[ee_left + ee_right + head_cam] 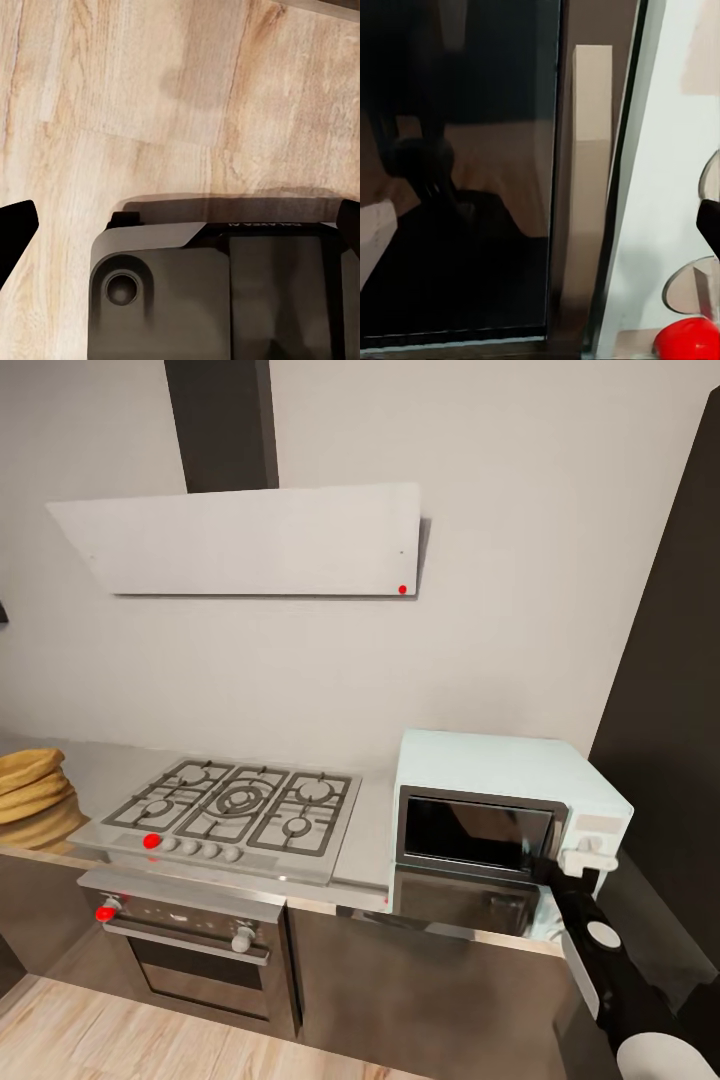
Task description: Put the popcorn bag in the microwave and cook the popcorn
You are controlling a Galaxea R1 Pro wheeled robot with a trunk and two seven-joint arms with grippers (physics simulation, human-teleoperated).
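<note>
the kitchen had a big pale wall (520, 560) with a slanted white hood (250, 540) on it. under the hood ran the long grey countertop (372, 830) over dark cabinet fronts (420, 980), and a black oven (195, 950) with silver knobs sat in those fronts. a gas hob (235, 805) lay flat in the countertop. the microwave (505, 820), pale mint-blue with a dark glass door, stood on the countertop, and its door looked shut. the right arm (610, 970) reached up to the front of the microwave, at the door edge next to the cream knob panel (592, 845). the right gripper was right up against that spot, but its jaws were too hidden to tell if they were open or closed. in the right wrist view the dark glass (457, 172) was very close in front of the jaws, with a small red dot (686, 337) just off to one side. the popcorn bag (32, 785), tan and wrinkly, sat on the countertop far from the right jaws, on the other side of the hob. the left wrist view looked down at the wood floor (150, 97) and a dark part of the robot (217, 292), and i could not tell how the left jaws stood.
</note>
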